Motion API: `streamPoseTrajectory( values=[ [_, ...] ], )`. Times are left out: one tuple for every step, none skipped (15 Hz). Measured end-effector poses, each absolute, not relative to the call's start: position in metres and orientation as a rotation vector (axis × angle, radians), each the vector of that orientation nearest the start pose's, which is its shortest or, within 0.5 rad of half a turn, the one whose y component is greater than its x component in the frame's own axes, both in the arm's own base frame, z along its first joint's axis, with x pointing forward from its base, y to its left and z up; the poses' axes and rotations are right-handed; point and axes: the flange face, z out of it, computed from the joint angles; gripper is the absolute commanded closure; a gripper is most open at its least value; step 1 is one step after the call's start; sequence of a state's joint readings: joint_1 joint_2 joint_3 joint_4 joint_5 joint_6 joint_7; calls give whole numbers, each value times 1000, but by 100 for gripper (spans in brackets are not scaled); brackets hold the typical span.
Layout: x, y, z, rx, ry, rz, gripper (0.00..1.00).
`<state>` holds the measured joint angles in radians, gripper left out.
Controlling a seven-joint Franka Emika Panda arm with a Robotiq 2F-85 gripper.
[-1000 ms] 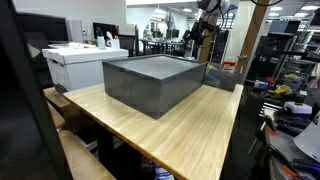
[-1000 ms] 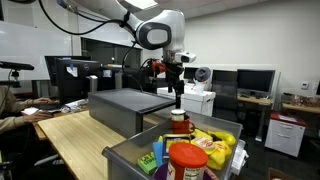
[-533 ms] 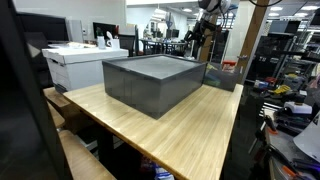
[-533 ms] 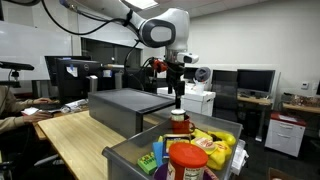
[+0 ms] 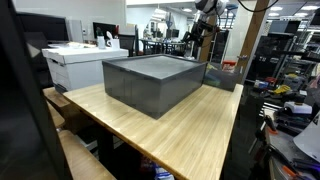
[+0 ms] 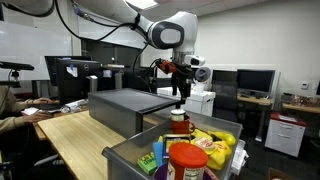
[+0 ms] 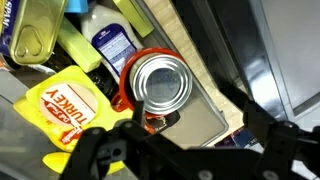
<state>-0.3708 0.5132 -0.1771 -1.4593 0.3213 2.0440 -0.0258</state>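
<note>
My gripper [image 6: 182, 96] hangs open and empty in the air over a grey bin [image 6: 124, 153] full of groceries. In the wrist view both dark fingers [image 7: 96, 150] reach in from the bottom, and the gripper [image 7: 185, 150] holds nothing. Just above them stands a can [image 7: 160, 82] with a silver top in a red mug. A yellow turkey packet [image 7: 68, 106], a white bottle [image 7: 110, 44] with a blue label and a flat tin [image 7: 34, 30] lie beside it. In an exterior view a red-lidded jar [image 6: 187, 160] and a smaller jar [image 6: 179, 122] stand in the bin.
A large dark grey box [image 5: 152, 80] sits on the wooden table [image 5: 190, 135], also seen as the box [image 6: 125, 106] behind the bin. A white cabinet [image 5: 75, 62] stands beside the table. Desks, monitors and shelves surround the area.
The arm has shifted a little sideways and slightly downward above the bin. The jaws stay open.
</note>
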Motion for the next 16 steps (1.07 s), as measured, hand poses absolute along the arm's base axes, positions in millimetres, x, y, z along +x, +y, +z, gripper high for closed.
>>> streamPoseTrajectory(
  values=[
    [629, -336, 398, -2816, 913, -197, 0],
    [633, -335, 397, -2818, 906, -193, 0],
    [637, -334, 395, -2819, 897, -186, 0],
    [641, -333, 393, -2820, 888, -177, 0],
    [644, -331, 391, -2820, 880, -167, 0],
    [647, -330, 388, -2820, 872, -157, 0],
    [651, -328, 383, -2819, 862, -136, 0],
    [653, -327, 380, -2819, 857, -125, 0],
    [656, -326, 375, -2818, 852, -112, 0],
    [657, -326, 370, -2816, 850, -101, 0],
    [658, -326, 365, -2814, 848, -90, 0],
    [659, -327, 359, -2811, 848, -76, 0],
    [660, -331, 353, -2804, 853, -66, 0],
    [659, -333, 352, -2800, 856, -63, 0],
    [659, -335, 351, -2793, 863, -63, 0],
    [657, -338, 350, -2782, 872, -66, 0]
  ],
)
